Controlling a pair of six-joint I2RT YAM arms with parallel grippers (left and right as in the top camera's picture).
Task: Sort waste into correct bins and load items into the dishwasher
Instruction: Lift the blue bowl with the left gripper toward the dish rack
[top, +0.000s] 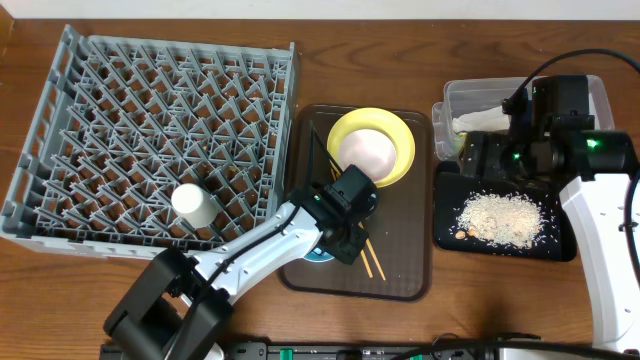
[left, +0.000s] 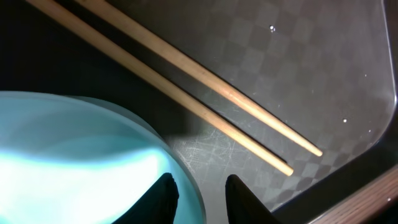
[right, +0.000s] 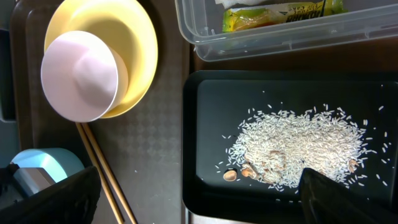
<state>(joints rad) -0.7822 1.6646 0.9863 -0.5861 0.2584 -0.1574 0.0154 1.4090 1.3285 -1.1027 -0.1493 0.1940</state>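
My left gripper (top: 342, 232) is open and straddles the rim of the light blue bowl (left: 74, 155), one finger inside and one outside (left: 202, 194). The bowl sits on the brown serving tray beside the two wooden chopsticks (left: 205, 93). The yellow plate (top: 398, 135) holds the white bowl (top: 364, 155). The cream cup (top: 193, 203) stands in the grey dish rack (top: 150, 110). My right gripper (right: 199, 199) is wide open and empty above the black tray (right: 205, 99), which holds rice crumbs (right: 298, 146). The clear tub (right: 273, 40) holds the green-yellow wrapper (right: 280, 14) and the white napkin (top: 470, 122).
The brown serving tray (top: 410, 250) lies between the rack and the black tray (top: 450, 235). The clear tub (top: 470, 92) is at the back right, touching the black tray. Bare wooden table (top: 80, 300) lies in front of the rack.
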